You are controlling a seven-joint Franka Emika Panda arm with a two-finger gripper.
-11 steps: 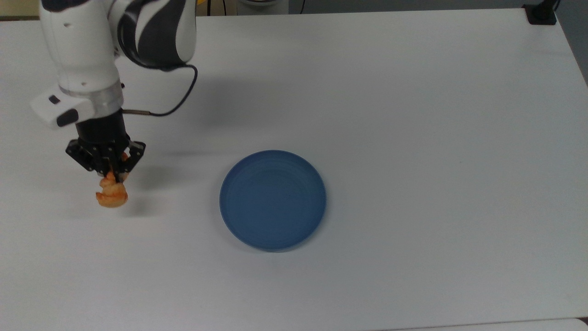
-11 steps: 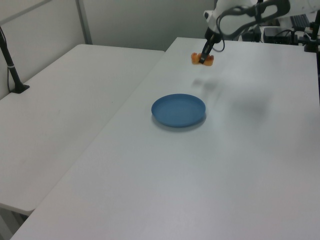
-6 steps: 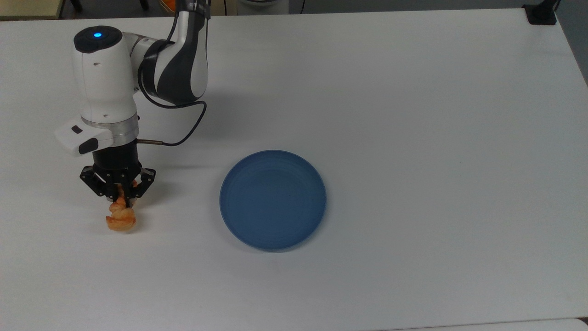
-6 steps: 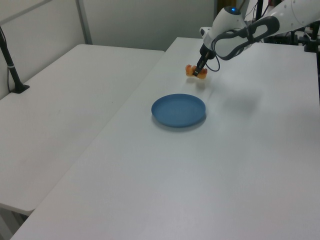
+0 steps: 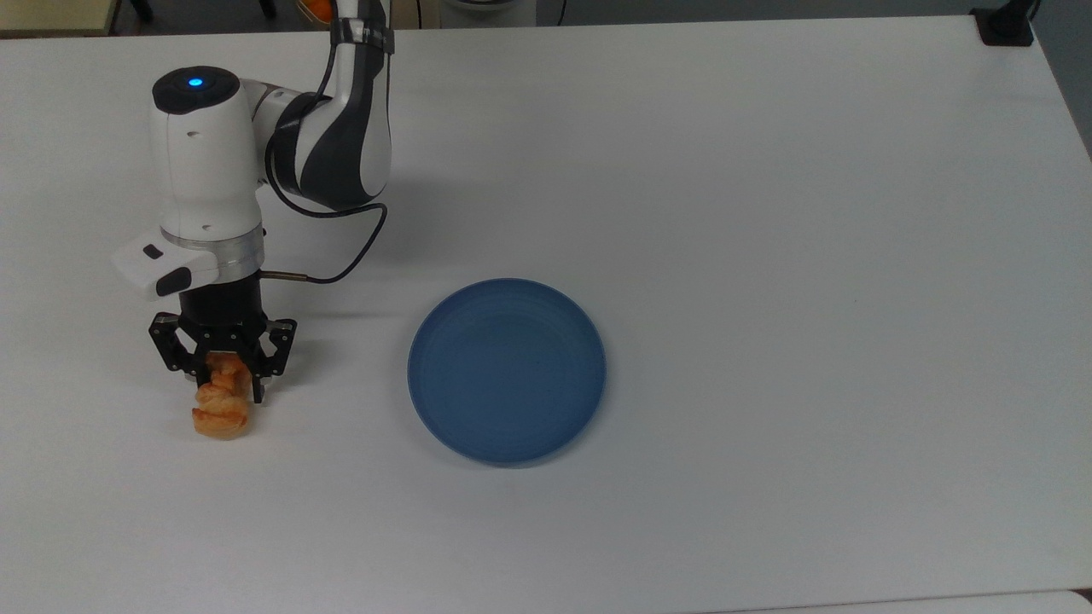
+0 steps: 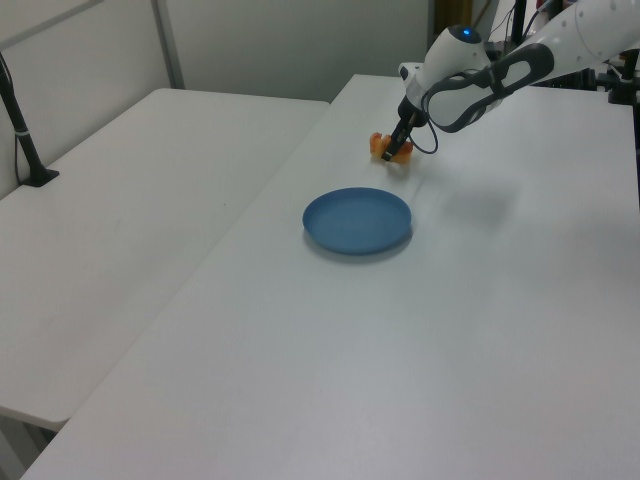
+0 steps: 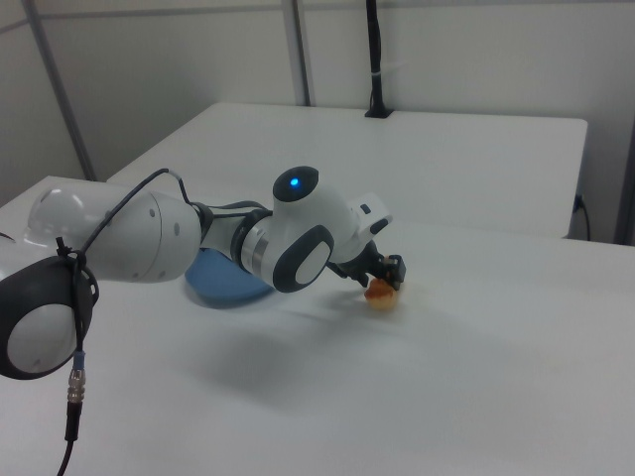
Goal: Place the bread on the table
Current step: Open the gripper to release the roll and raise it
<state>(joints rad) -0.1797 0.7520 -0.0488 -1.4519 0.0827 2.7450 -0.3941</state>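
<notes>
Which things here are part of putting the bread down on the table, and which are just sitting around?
Part of the job:
- small orange-brown braided bread roll, resting on the tabletop between the fingers
- large plain white table
- black two-finger end effector, open around the roll

Just lying about:
- round blue plate, empty, to the top view's right of the roll
- black clamp at the table's far corner

bread (image 5: 221, 409): orange-brown | plate (image 5: 507, 370): blue | table (image 5: 768, 213): white | end effector (image 5: 227, 388): black
</notes>
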